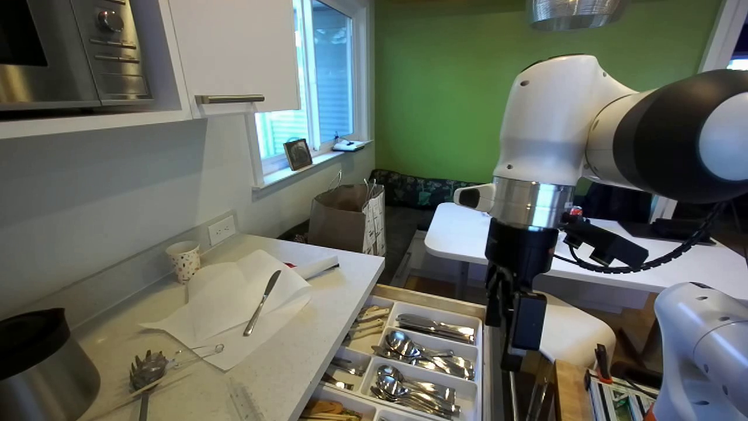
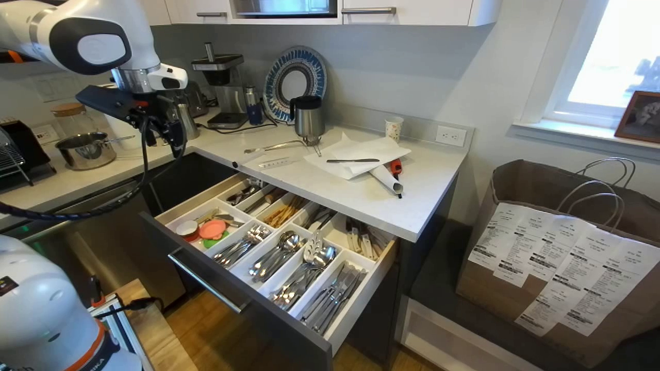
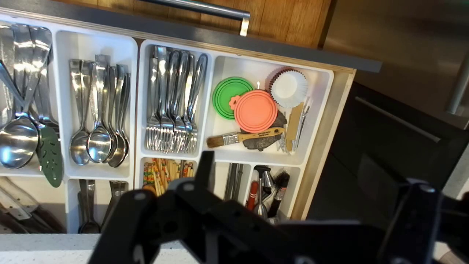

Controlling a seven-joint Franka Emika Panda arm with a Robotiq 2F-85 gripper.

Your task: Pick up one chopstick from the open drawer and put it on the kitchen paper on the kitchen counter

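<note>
Light wooden chopsticks [image 3: 233, 181] with coloured ends lie in a back compartment of the drawer; the gripper partly covers their lower ends in the wrist view. The open drawer [image 2: 356, 309] holds a pale tray of silver cutlery, and its rim [image 1: 484, 351] also shows in an exterior view. My gripper [image 3: 291, 163] is open and empty, high above the drawer's end with the lids; it shows in both exterior views [image 1: 505, 345] [image 2: 165, 141]. The white kitchen paper [image 1: 225, 298] [image 2: 343, 167] lies wrinkled on the pale kitchen counter [image 1: 310, 327] [image 2: 412, 190] with a knife [image 1: 262, 301] on it.
A paper cup [image 1: 184, 261], a paper roll [image 2: 386, 179], a steel jug [image 2: 309, 117] and a pasta server stand around the paper. The counter edge overhangs the drawer's back. Coral and green lids [image 3: 255, 111] and a brush lie in a front compartment. A wall cabinet [image 1: 234, 52] hangs above.
</note>
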